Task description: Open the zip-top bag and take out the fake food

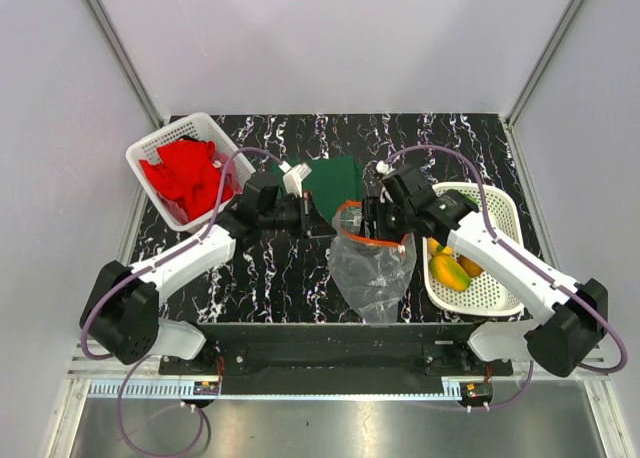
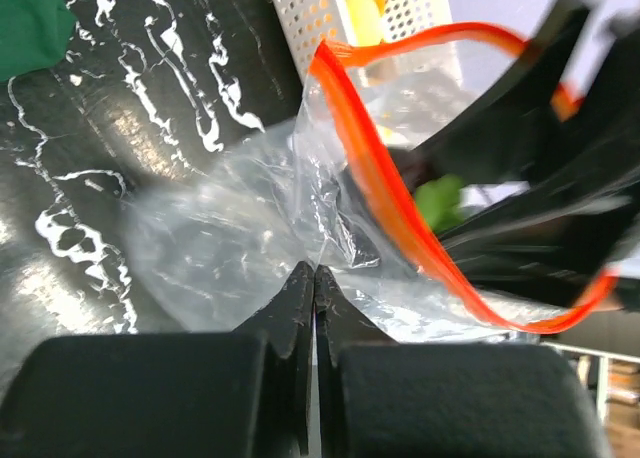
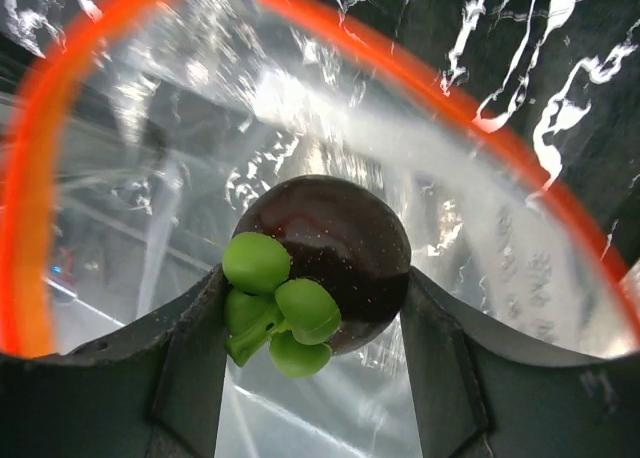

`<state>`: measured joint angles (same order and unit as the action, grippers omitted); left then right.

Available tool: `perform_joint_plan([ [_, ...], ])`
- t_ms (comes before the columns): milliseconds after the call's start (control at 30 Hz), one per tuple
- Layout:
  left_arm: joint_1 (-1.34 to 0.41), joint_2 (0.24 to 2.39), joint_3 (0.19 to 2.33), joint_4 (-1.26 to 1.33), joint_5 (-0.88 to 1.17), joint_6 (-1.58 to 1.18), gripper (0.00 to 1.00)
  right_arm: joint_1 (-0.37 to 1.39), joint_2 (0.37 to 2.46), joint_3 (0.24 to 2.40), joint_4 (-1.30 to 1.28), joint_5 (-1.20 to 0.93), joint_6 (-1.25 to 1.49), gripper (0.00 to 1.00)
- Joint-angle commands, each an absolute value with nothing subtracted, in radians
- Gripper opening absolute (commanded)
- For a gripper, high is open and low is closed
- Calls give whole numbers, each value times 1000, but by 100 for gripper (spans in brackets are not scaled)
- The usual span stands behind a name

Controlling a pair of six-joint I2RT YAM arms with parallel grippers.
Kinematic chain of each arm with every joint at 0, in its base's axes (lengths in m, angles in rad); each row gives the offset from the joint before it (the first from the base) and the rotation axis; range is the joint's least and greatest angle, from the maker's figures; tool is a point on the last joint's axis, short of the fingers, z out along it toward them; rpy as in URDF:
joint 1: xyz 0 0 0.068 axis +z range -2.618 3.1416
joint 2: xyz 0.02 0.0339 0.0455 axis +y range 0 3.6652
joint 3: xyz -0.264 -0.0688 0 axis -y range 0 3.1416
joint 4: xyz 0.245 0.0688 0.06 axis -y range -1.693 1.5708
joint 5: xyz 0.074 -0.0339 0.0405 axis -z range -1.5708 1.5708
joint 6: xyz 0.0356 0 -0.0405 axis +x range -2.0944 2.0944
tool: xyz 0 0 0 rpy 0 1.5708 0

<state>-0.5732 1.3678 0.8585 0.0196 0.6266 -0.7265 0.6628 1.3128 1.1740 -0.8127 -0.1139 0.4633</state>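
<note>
Green cloth (image 1: 335, 178) just behind zip-top bag (image 1: 374, 270)

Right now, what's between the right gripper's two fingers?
The dark purple fake fruit with green leaves, touching both fingers, inside the zip-top bag's open orange mouth. The right wrist view shows it.

Clear zip-top bag (image 1: 375, 273), orange-red strip (image 2: 380, 183); dark purple fake food (image 3: 345, 243), green leaves (image 3: 275, 308).

We see the left gripper (image 2: 314, 276) with its 2 fingers pressed together on a fold of the clear zip-top bag (image 2: 220, 238). Its orange-red zip strip (image 2: 375, 193) loops open. In the mouth sits the blurred right gripper (image 2: 440, 218), a green bit of fake food (image 2: 440, 193) between its fingers. A white basket (image 2: 300, 18) stands behind.
</note>
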Motion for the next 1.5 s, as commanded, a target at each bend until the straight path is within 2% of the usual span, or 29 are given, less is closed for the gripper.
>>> perform_joint_plan([
  [0, -601, 1321, 923, -48, 581, -598, 0, 657, 1290, 1279, -841, -77, 488, 7],
  [167, -699, 1328, 977, -95, 497, -566, 0, 655, 1390, 1342, -807, -118, 564, 1],
  [400, -779, 1281, 977, -163, 331, -491, 0, 657, 1468, 1393, -802, -120, 558, 1],
  [633, -769, 1269, 960, -230, 250, -449, 0, 655, 1367, 1428, -938, -57, 515, 2],
  [800, -761, 1285, 962, -273, 219, -420, 0, 652, 1237, 1457, -1025, 29, 503, 7],
  [967, -719, 1301, 976, -330, 184, -463, 0, 631, 1193, 1535, -1121, 75, 517, 11],
  [1067, -700, 1292, 986, -380, 147, -491, 0, 534, 1170, 1525, -1161, 136, 465, 14],
  [1267, -663, 1256, 1055, -553, 35, -557, 0, 171, 1270, 1388, -1183, 149, 295, 17],
  [1400, -647, 1249, 1103, -693, -29, -615, 0, 101, 1368, 1322, -1144, 259, 223, 20],
  [1467, -647, 1246, 1109, -710, -43, -638, 0, 101, 1411, 1310, -1123, 308, 224, 29],
])
